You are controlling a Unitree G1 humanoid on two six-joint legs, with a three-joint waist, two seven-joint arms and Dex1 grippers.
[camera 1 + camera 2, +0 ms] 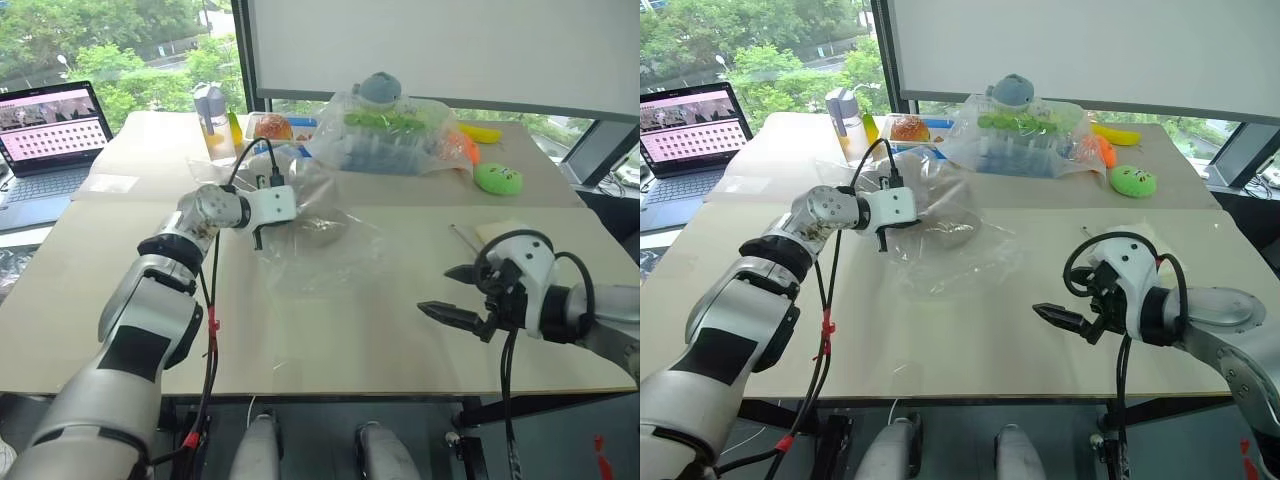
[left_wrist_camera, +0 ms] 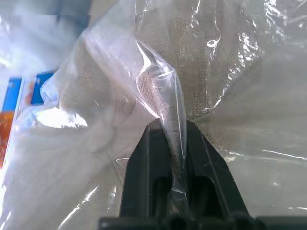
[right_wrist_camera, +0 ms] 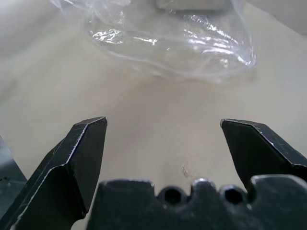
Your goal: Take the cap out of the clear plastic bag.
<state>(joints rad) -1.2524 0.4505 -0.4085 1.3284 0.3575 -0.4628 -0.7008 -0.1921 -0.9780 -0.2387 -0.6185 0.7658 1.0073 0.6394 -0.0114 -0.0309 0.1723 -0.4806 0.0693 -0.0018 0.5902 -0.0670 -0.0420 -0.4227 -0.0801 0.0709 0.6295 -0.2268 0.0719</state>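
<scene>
Left end effector (image 2: pixel 173 143) is clamped on a pinched fold of the clear plastic bag (image 1: pixel 330 245), film squeezed between both black fingers (image 2: pixel 144 163). In the left wrist view the plastic bunches up from the grip, with woven beige-grey fabric showing behind it. The cap (image 1: pixel 945 215) is inside the bag, sitting near the middle of the tabletop (image 1: pixel 330 330) just beside the left end effector; bag looks lifted at the gripped side, rest of it spread crinkled on the surface toward the right.

Right end effector (image 3: pixel 163 127) hangs over bare tabletop on the right side, fingers spread wide, nothing between them, well apart from the bag. Bag edge shows ahead of it in the right wrist view.

Far side of the tabletop: bulging clear bag of colourful toys (image 1: pixel 395 135) with a grey plush (image 1: pixel 380 88) on top, green plush toy (image 1: pixel 497 178) on its right, bottle (image 1: pixel 213 120) on its left. Open laptop (image 1: pixel 50 135) at the far left. White card (image 1: pixel 497 230) near the right arm.
</scene>
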